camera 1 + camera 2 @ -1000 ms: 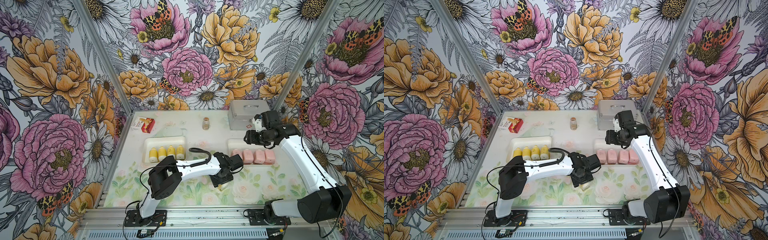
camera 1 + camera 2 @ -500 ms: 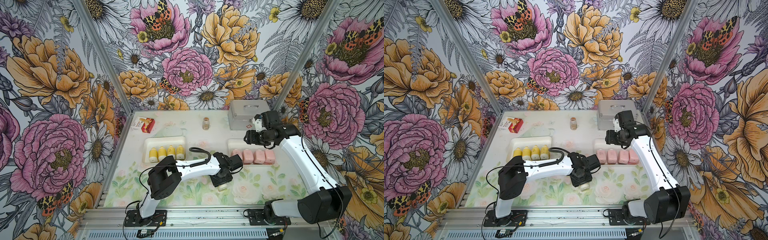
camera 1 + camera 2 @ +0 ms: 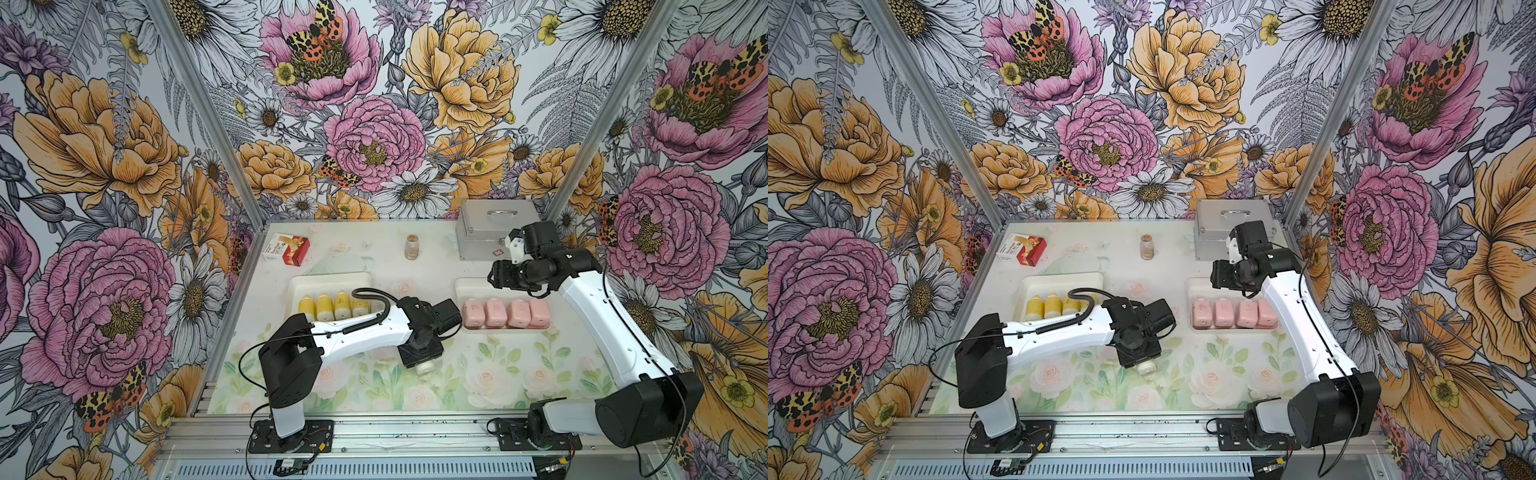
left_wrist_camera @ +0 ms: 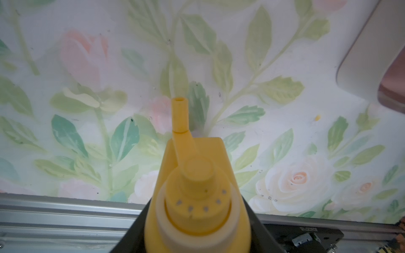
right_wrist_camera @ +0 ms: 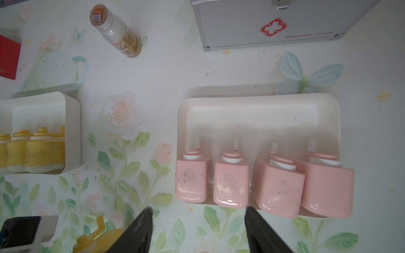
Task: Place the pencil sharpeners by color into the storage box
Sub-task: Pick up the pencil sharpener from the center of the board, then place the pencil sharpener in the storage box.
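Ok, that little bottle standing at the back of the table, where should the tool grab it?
Take the bottle around its straight labelled body, below the narrower neck, probably coming down from above. It stands upright on its own, with room either side.

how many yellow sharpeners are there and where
5. Four yellow sharpeners sit in a row in the white tray on the robot's left; the fifth is clamped in the left gripper. None seem hidden.
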Available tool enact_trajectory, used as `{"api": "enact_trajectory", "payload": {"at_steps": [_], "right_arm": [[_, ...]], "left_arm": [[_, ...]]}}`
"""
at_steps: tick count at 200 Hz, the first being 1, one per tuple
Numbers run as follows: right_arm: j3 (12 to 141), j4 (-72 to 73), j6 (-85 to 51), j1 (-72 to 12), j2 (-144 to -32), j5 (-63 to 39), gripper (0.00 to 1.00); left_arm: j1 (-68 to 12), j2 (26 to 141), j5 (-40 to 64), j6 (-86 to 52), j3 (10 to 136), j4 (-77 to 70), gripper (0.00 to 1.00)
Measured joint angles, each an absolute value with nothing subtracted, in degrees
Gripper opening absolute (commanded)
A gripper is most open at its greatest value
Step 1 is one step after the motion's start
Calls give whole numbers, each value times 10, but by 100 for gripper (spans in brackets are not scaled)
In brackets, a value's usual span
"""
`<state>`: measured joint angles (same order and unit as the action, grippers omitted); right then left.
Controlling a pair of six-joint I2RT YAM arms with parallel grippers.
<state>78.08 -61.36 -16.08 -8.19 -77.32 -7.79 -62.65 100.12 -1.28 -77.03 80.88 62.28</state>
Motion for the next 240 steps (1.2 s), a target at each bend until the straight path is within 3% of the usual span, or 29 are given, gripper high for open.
{"api": "enact_trajectory", "payload": {"at_steps": [78, 161, 240], "right_arm": [[856, -627, -165, -124, -841, -85, 68], [957, -645, -167, -163, -913, -105, 68], [985, -658, -164, -176, -944, -119, 68]], "left_arm": [[-471, 868, -63, -645, 814, 774, 33], [-275, 828, -129, -479, 874, 909, 33], [-125, 828, -150, -305, 891, 930, 35]]}}
